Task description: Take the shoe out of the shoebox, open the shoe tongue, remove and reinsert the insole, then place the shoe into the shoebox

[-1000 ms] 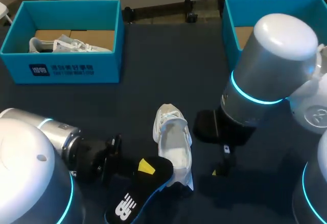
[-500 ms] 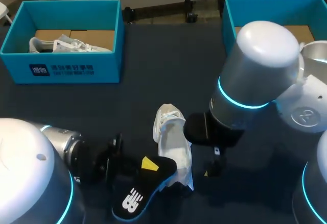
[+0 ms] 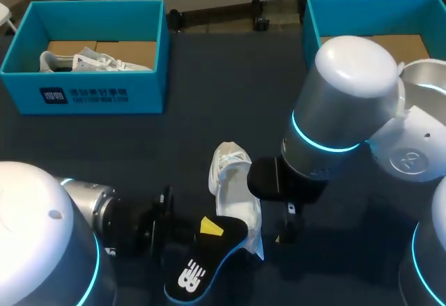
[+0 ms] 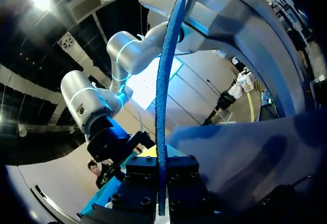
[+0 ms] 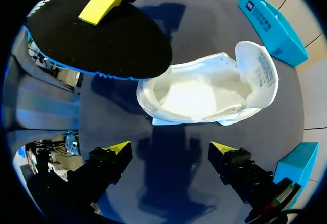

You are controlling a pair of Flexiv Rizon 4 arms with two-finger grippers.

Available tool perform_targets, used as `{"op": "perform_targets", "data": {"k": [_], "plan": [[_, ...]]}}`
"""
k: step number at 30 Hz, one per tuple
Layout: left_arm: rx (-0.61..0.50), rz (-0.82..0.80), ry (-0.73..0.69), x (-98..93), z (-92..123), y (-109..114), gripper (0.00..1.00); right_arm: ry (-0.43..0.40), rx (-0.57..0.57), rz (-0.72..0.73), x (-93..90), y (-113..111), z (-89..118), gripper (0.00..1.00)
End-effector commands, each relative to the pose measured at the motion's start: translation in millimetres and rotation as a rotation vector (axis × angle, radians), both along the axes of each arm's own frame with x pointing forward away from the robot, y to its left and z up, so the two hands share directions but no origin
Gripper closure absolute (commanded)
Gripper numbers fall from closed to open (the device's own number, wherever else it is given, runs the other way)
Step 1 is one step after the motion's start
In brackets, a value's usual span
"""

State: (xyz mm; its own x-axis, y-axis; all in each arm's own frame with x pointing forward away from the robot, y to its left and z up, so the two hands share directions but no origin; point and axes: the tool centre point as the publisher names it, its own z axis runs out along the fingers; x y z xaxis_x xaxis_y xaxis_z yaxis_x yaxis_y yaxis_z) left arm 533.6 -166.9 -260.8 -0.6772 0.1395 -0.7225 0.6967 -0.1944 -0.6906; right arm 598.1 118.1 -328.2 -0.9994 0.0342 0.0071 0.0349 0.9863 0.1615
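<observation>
Left gripper pinches the insole; right gripper hangs wide open, empty. Best to line the insole up with the shoe and enter low.

The front wall of the left blue shoebox, in the upper left of the head view, has a dark panel with a small square emblem and white characters, too small to make out. The black insole, at the lower middle, carries a white letter logo near its lower end. A round embossed mark sits on the right arm at the right edge. In the right wrist view, a printed label lines the shoe tongue; its print is illegible.
</observation>
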Motion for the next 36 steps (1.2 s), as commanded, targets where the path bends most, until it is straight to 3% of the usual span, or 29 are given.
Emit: {"op": "perform_targets", "data": {"k": [1, 36], "plan": [[-0.006, 0.016, 0.001, -2.8, -4, -5, 1.00, 0.001, 0.006, -0.005, -0.6, 4, -6, 0.00], [-0.013, 0.115, 0.104, 23.9, -20, -30, 1.00, -0.001, 0.007, -0.005, -1.0, 4, -7, 0.00]]}}
